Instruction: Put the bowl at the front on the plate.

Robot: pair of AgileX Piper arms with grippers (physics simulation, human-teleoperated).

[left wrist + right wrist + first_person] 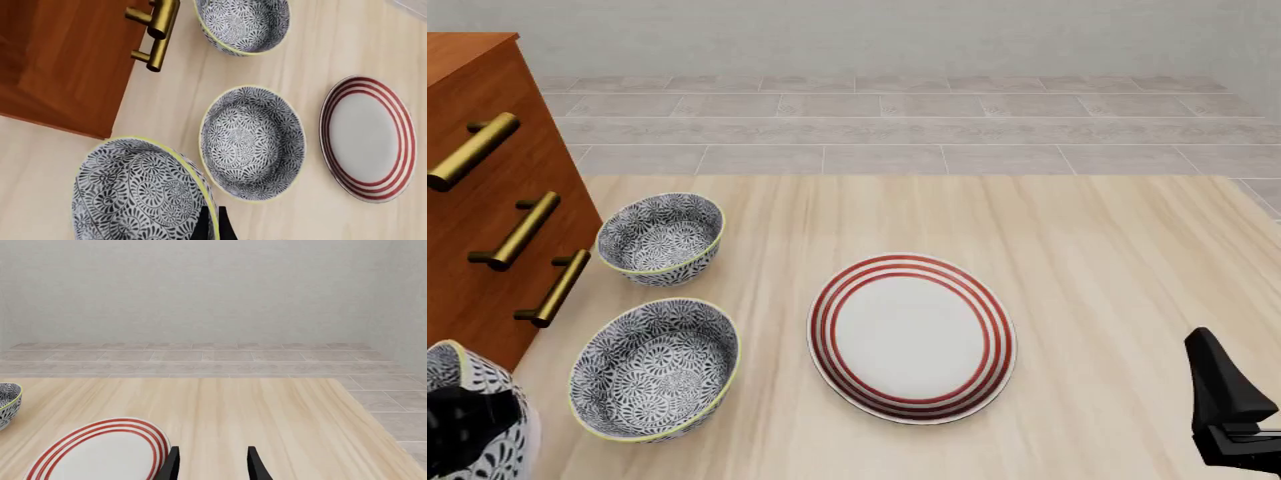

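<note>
left hand [212,224] pinches round floral ceramic bowl [133,195]; flat ringed plate [912,336] nearby.

Light wood-grain table [1094,260]. Reddish-brown wooden cabinet [481,230] at its left edge, brass bar handles [527,229]. Grey tiled floor [894,130] beyond; plain pale wall [200,290].

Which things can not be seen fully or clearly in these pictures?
- Front bowl: front view, cut by the picture's corner and partly covered by the dark left pincer; whether it rests on the table cannot be told.
- Left pincer: left wrist view, only the fingertips show.
- Right pincer: front view, cut by the edge.
- Plate: right wrist view, cut by the lower edge.
</note>
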